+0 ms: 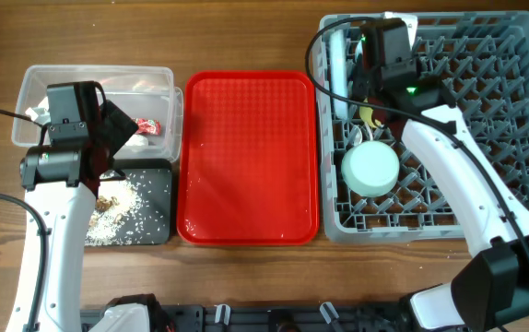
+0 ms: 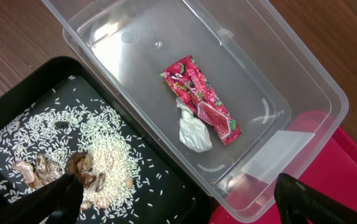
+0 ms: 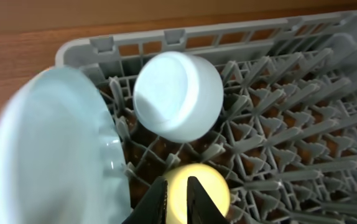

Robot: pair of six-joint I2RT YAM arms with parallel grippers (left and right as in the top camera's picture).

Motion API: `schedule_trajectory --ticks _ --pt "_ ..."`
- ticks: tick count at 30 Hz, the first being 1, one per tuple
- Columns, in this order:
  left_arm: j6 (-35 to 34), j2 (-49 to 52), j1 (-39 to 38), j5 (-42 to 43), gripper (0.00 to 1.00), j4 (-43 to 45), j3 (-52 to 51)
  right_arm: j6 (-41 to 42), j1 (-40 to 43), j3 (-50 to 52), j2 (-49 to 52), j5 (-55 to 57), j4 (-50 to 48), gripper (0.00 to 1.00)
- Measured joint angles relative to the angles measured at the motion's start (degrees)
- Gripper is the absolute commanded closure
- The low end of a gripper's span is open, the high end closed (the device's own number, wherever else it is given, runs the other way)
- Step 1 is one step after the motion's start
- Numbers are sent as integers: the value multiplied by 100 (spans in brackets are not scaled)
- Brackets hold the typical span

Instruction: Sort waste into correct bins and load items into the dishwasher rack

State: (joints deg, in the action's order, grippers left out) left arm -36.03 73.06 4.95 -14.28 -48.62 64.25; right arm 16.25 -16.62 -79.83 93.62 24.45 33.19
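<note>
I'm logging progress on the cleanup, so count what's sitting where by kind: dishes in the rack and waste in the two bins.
Dishes in the rack: 4 (plate, two bowls, cup)
Red wrapper in the clear tub: 1
White tissue in the clear tub: 1
Heap of rice scraps in the black tray: 1
Total: 7

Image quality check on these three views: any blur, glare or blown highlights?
Right wrist: soft all over, plate and bowl washed out near white, rack pegs smeared. Left wrist: sharp on wrapper and rice, glare patches on the tub wall, fingers dark and out of focus. Overhead: crisp, faint highlights on the red tray.
</note>
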Motion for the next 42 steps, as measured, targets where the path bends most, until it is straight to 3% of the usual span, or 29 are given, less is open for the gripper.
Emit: schedule_trajectory --ticks 10,16,19,26,34,42 --pt "0 0 0 0 0 2 0 -50 -81 -31 -911 -2796 -1106 85" --pt "0 2 0 0 0 0 0 -52 -588 -79 -721 -3027 -1141 83" --pt "-2 2 0 0 0 2 0 -98 -782 -79 -258 -3021 -1147 77" --pt "0 2 0 0 0 2 0 -114 -909 -79 791 -2592 -1097 78" --pt "0 2 0 0 0 2 0 -140 -905 -79 824 -970 -702 79" --pt "0 2 0 0 0 0 0 -201 -708 -79 824 -63 -254 78"
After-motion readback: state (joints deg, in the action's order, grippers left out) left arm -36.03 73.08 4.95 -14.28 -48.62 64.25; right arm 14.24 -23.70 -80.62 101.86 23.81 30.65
